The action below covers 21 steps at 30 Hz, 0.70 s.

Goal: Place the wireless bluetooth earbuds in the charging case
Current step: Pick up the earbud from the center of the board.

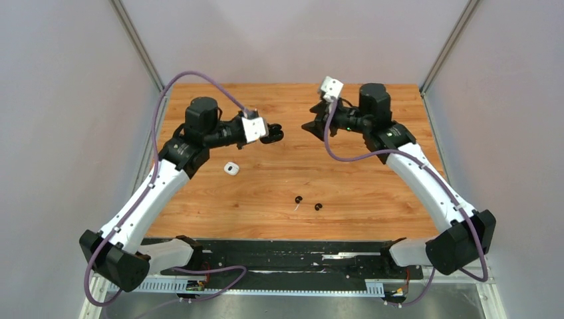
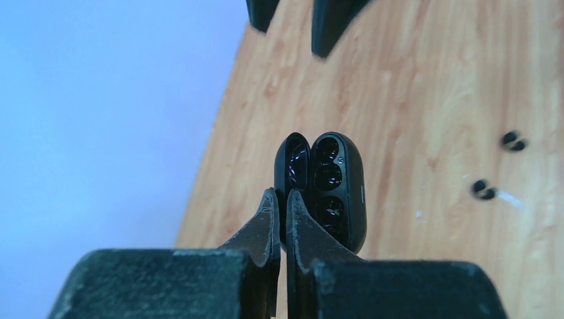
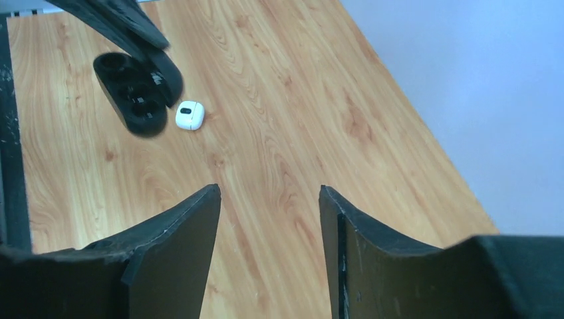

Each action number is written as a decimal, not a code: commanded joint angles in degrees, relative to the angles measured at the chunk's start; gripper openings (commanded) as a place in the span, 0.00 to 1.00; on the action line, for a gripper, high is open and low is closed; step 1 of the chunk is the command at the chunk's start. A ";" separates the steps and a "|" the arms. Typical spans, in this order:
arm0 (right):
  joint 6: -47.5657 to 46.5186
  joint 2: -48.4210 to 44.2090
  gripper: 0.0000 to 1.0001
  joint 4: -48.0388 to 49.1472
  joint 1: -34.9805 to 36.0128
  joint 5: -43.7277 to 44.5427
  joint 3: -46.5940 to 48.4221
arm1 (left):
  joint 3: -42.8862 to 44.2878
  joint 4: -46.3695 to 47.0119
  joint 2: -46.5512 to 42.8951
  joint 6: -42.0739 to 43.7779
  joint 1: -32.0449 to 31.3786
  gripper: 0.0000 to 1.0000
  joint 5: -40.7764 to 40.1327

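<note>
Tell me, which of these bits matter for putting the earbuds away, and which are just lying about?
In the job: open black case, held in the left tool; two black earbuds on the table; right tool, open and empty.
Just lying about: white case, untouched on the table; purple cables.

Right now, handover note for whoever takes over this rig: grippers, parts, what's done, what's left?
Left gripper: shut on the open glossy black charging case; its wells look empty.
Right gripper: open, empty, facing that case.
Two rounded black earbuds lie loose on the wooden table; a small white case lies apart.
Done: black case gripped, lid open.
Left: seat the earbuds. White earbuds not spotted.
</note>
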 commanded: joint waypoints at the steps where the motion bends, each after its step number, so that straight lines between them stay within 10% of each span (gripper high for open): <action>1: 13.55 -3.58 0.55 -1.64 -6.23 -4.89 -6.47 | -9.23 15.25 -6.17 17.50 -2.15 0.00 -4.47; 8: -7.90 -1.01 0.34 -20.09 -8.82 -16.78 -18.82 | -12.14 14.05 -7.66 20.65 -3.93 0.00 -5.36; 21: -42.45 8.18 0.35 -28.03 -2.93 -13.89 -20.79 | -11.01 12.13 -7.42 5.70 -3.95 0.00 -14.43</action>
